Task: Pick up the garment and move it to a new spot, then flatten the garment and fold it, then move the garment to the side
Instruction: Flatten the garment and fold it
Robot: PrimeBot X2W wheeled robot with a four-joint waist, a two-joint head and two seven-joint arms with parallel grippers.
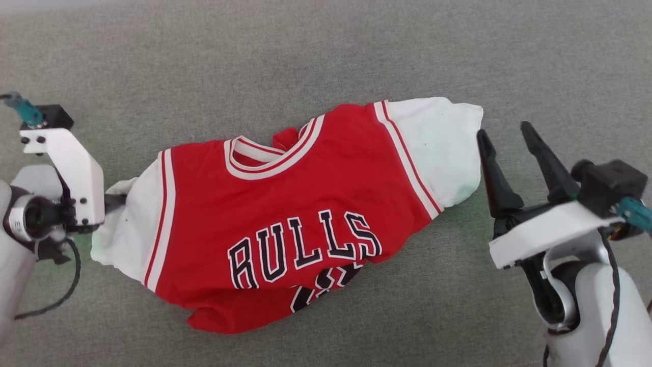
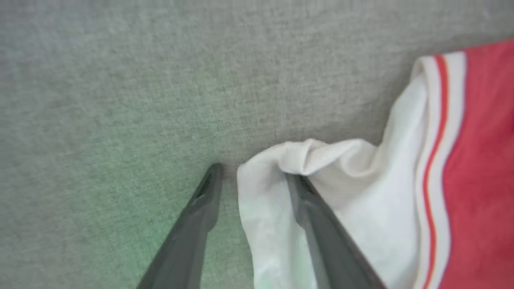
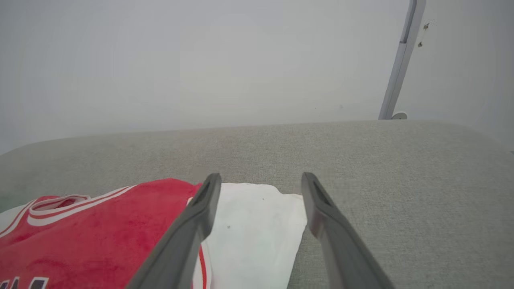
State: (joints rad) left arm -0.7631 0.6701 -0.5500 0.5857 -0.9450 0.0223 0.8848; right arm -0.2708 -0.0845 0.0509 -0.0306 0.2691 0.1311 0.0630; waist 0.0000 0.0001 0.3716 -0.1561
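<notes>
My left jaws are released, straddling the edge of a bunched white sleeve (image 2: 361,192). My right jaws are released and empty, near the other sleeve (image 1: 443,153). I see the jersey (image 1: 305,204) lying front up on grey fabric (image 1: 326,51), with the left jaws at its 9 o'clock and the right at 3.

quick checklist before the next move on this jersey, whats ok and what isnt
1. Left gripper open: ok, fingers apart, with the bunched left-hand sleeve lying loose between them.
2. Right gripper open: ok, holding nothing.
3. Right gripper clear of the right-hand sleeve: cannot tell, one fingertip sits right at the sleeve's edge.
4. Garment front side up: ok, the lettering and collar show.
5. Garment flat: not ok, the bottom is tucked under and the numbers are half hidden.
</notes>
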